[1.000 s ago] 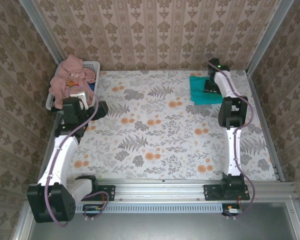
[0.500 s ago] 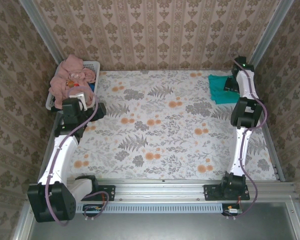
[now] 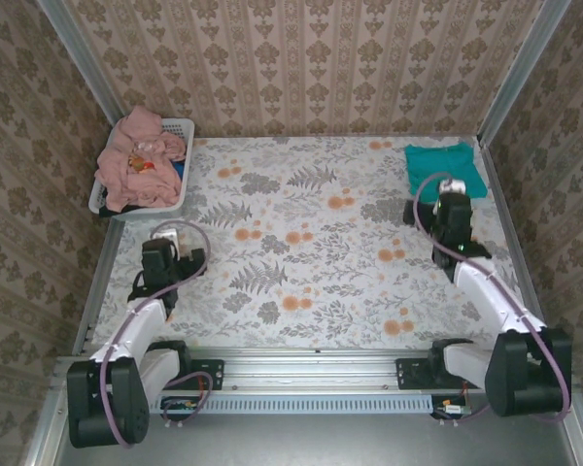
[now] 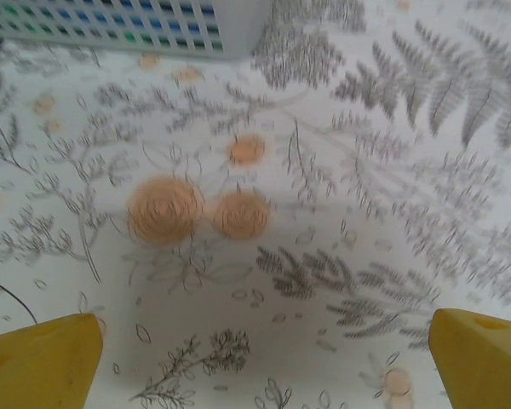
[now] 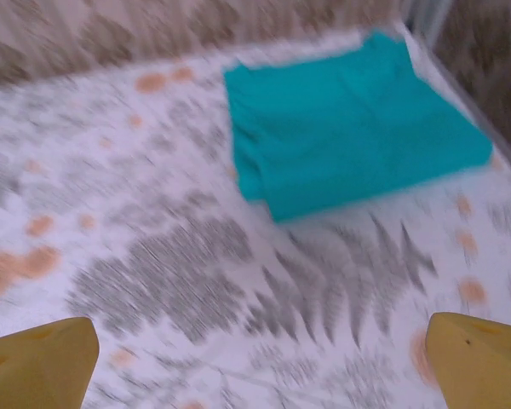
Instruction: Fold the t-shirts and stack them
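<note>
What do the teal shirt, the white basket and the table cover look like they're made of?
Teal shirt: soft matte knit cloth, likely cotton; it lies folded flat with limp edges.
White basket: rigid moulded plastic, slightly glossy, with rows of small slots in its wall.
Table cover: matte floral print lying smooth; cloth or paper, unclear.

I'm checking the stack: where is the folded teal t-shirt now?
In the top view, the folded teal cloth t-shirt lies at the floral table's far right corner, just beyond the right gripper.
</note>
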Tool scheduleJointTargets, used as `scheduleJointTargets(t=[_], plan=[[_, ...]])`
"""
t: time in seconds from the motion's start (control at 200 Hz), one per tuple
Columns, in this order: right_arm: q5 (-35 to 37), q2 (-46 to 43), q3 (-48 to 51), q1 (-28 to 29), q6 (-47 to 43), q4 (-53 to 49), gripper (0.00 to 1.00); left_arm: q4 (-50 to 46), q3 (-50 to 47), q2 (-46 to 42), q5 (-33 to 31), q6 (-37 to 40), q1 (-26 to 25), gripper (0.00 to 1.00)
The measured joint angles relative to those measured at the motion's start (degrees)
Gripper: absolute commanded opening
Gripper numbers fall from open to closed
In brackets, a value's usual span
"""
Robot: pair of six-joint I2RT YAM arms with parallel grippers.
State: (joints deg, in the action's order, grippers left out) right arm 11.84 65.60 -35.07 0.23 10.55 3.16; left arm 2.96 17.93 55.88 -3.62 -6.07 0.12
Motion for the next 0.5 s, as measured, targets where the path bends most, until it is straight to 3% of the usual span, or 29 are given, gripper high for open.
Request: scheduleJointTargets(t=[0.125, 0.5], plan=[[1.2, 6.9, 6.9, -0.3, 0.8, 4.9, 1.0, 6.5, 0.6, 5.9, 0.5, 1.7, 0.0, 1.0], [4.1, 19.8, 6.2, 1.8, -3.1, 27.2, 1.0, 31.7, 5.4, 24.9, 4.6, 3.8, 2.6, 1.0]])
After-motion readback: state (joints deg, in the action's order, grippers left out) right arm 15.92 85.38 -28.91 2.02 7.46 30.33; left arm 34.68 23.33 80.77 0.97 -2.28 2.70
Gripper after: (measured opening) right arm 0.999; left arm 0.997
